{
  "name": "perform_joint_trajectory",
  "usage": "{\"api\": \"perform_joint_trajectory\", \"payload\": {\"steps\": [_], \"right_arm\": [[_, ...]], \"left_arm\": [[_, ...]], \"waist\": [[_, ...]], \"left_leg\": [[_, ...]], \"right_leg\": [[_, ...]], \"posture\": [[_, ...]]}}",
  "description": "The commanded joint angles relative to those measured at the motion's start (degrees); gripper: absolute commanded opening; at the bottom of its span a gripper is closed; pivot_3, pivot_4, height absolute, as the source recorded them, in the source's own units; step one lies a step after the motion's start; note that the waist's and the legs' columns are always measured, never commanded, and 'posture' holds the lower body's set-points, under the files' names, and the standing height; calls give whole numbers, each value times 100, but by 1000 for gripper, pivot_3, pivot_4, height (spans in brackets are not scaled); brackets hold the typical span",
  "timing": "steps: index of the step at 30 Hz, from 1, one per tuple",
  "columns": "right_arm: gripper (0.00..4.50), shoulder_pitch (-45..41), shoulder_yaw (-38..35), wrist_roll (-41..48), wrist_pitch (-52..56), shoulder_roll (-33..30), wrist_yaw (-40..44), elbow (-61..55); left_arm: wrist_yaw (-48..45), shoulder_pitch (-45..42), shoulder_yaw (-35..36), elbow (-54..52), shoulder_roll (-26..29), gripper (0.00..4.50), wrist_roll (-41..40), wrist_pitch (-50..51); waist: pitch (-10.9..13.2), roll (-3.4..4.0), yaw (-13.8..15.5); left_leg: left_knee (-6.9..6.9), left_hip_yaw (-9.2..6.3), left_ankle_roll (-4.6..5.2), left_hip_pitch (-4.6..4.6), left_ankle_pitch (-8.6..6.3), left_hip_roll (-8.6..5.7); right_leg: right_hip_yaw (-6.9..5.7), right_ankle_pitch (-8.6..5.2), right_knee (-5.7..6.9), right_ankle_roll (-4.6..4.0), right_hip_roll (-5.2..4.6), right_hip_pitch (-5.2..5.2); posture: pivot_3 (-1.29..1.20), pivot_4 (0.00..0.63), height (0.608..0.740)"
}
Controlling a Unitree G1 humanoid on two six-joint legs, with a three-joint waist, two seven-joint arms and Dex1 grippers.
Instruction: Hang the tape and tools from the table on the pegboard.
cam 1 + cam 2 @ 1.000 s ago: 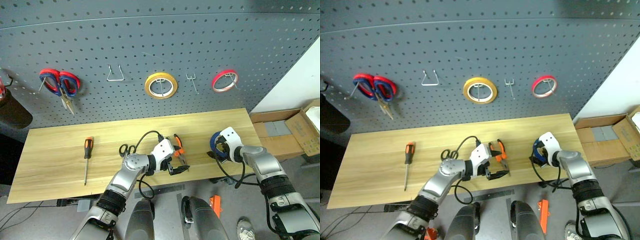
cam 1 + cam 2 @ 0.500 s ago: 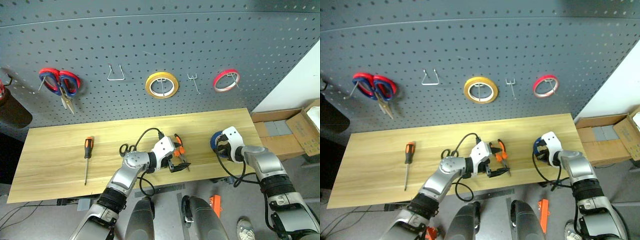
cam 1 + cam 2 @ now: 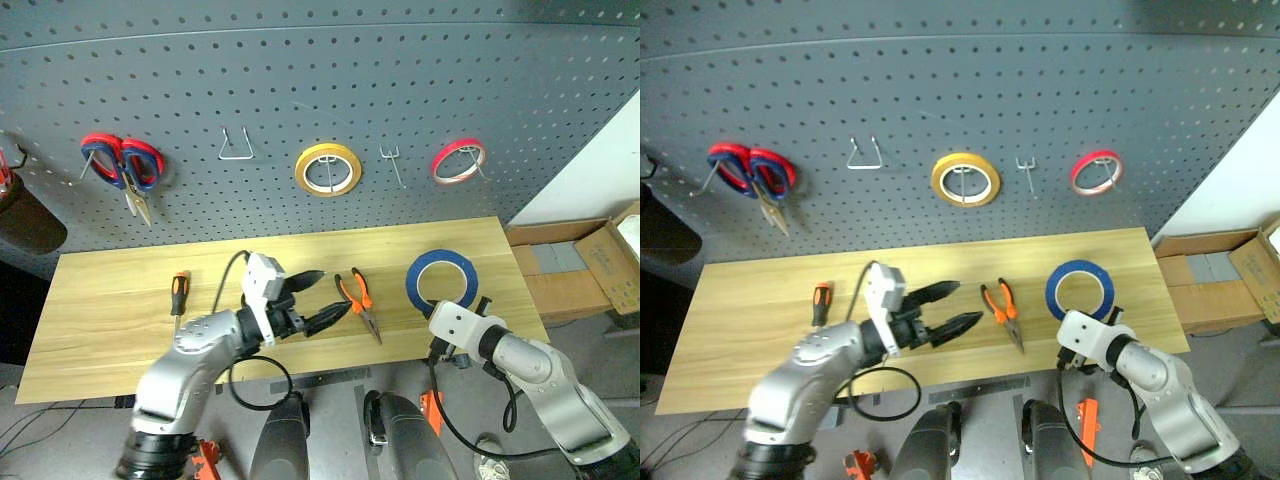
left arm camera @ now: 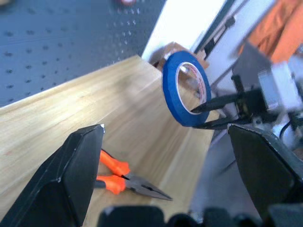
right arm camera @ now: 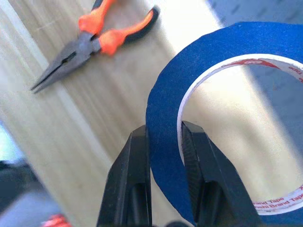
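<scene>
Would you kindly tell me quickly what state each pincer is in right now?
Left pincer: open, holding nothing, above the table.
Right pincer: shut on the blue tape, lifted upright.

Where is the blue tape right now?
The blue tape is pinched upright in the right gripper, held above the table's right end, with the pliers lying to its left.

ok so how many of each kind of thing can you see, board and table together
tape rolls: 3 (blue tape, yellow tape, red tape)
scissors: 1
pliers: 1
screwdriver: 1
total: 6
</scene>
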Motion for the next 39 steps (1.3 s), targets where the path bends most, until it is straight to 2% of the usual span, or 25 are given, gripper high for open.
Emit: {"api": "perform_joint_trajectory", "payload": {"steps": [1, 5, 8, 15, 25, 33, 39], "right_arm": [[375, -252, -278, -644, -593, -55, -487, -441], [375, -581, -182, -1082, -1255, -56, -728, -183], [375, -826, -106, -1221, -1728, -15, -843, 185], [375, -2099, 6, -1370, -2912, 52, -1162, 1710], [375, -3242, 57, -1518, -4112, 65, -1543, 3384], [375, -3625, 173, -650, -4345, 430, -575, 4184], [2357, -3571, 13, -284, -4045, 528, -245, 4226]], "left_arm": [[492, 52, 1123, -600, 423, 4500, -1579, 980], [1105, 64, 1622, -706, 721, 4500, -2825, 1481], [1442, -60, 1575, -642, 756, 4500, -3100, 1492], [1556, -415, 1097, -382, 602, 4500, -2701, 1125], [1445, -287, 840, -426, 638, 4500, -2442, 906], [1456, -266, 848, -453, 661, 4500, -2457, 890], [1452, -258, 863, -458, 681, 4500, -2463, 885]], "waist": [[-1, -1, -20], [-39, -8, -6], [-90, -31, 40], [-109, -58, 36], [-111, -59, 35], [-111, -59, 37], [-111, -59, 38]], "left_leg": [[6, -1, -1, -1, 0, 3], [10, -6, -6, 2, 6, 0], [11, -11, -8, 1, 6, -2], [22, -13, -7, 5, 15, -5], [19, -15, -14, 3, 21, 0], [22, -17, -13, 5, 21, 2], [24, -16, -11, 6, 22, 1]], "right_leg": [[-1, 0, 2, 0, 1, 0], [-2, 5, 6, 8, 1, 3], [-4, 5, 4, 7, 1, 8], [-7, 17, 7, -1, -2, 20], [-10, 38, 11, -38, 1, 18], [-11, 40, 15, -42, 1, 20], [-11, 44, 18, -47, -3, 20]], "posture": [[72, 253, 740], [74, 230, 740], [95, 219, 740], [107, 209, 740], [125, 225, 740], [132, 227, 740], [133, 231, 740]]}}
